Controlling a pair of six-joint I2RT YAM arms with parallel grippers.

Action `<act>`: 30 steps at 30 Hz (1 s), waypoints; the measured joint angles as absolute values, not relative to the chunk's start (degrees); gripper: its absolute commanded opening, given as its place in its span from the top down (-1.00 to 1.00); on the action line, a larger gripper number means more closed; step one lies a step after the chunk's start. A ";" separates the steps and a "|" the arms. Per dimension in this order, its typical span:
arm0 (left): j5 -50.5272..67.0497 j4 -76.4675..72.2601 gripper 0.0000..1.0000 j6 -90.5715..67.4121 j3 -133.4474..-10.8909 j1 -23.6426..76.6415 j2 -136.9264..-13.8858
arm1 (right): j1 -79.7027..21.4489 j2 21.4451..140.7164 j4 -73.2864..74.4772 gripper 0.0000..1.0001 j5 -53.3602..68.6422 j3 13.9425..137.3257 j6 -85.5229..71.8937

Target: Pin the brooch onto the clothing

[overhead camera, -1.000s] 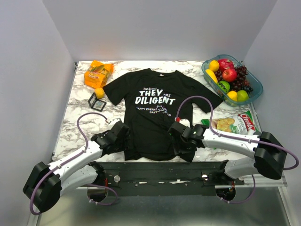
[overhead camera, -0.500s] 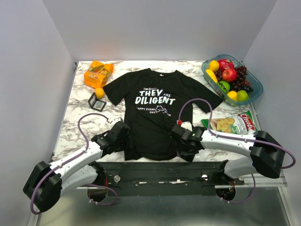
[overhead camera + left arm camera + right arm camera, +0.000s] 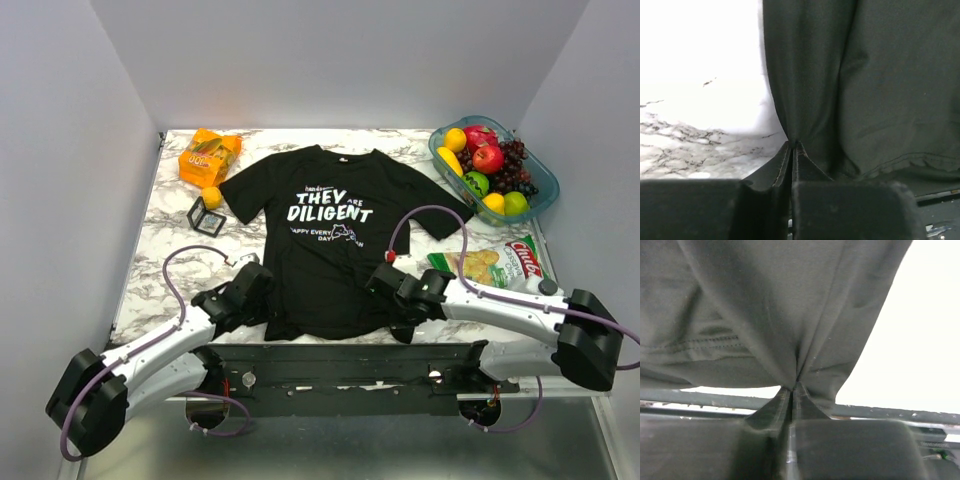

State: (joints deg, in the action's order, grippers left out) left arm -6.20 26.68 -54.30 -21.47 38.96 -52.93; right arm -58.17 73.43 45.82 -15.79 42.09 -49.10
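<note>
Left gripper (image 3: 793, 145) clamping tight, pinching shirt (image 3: 325, 275) hem at near-left corner; right gripper (image 3: 792, 386) clamping tight, pinching hem at near-right corner; shirt lying print-up, mid table (image 3: 150, 270); brooch too small to spot

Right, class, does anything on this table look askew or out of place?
The T-shirt is not lying flat: the left hand and the right hand each pinch it near a lower corner, gathering the cloth into folds.
</note>
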 measured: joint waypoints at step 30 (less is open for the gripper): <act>-18.13 44.80 -0.61 -69.38 -22.50 37.12 -21.65 | -58.15 59.68 62.89 -0.20 -15.97 39.55 -54.54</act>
State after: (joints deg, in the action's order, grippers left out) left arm -18.13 44.80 -69.38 -22.50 37.12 -21.65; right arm -58.15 59.68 62.89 -15.97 39.55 -54.54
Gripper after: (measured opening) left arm 0.377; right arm 0.371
